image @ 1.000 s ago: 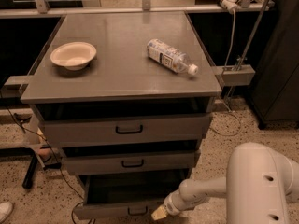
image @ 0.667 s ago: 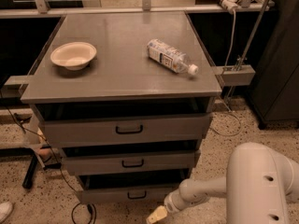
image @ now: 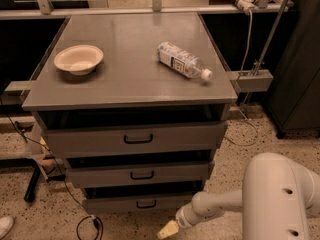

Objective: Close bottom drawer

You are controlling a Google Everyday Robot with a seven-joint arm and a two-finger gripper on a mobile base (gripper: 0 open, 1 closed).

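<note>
The bottom drawer (image: 145, 202) is the narrowest grey drawer, lowest in the cabinet, with a shallow front and a small black loop handle (image: 146, 203). Its front sits just slightly forward of the middle drawer (image: 140, 174) above it. My gripper (image: 167, 230) is at the end of the white arm (image: 220, 206), low near the floor. It is just in front of and below the bottom drawer's right part, a short way clear of the front panel.
The widest drawer (image: 135, 138) is on top. A white bowl (image: 78, 59) and a lying plastic bottle (image: 183, 61) rest on the cabinet top (image: 125, 79). Cables (image: 85, 224) lie on the speckled floor at left. A dark cabinet (image: 300, 84) stands at right.
The bottom drawer has slid back into the cabinet from standing well out. My gripper stayed where it was and now sits just clear of its front.
</note>
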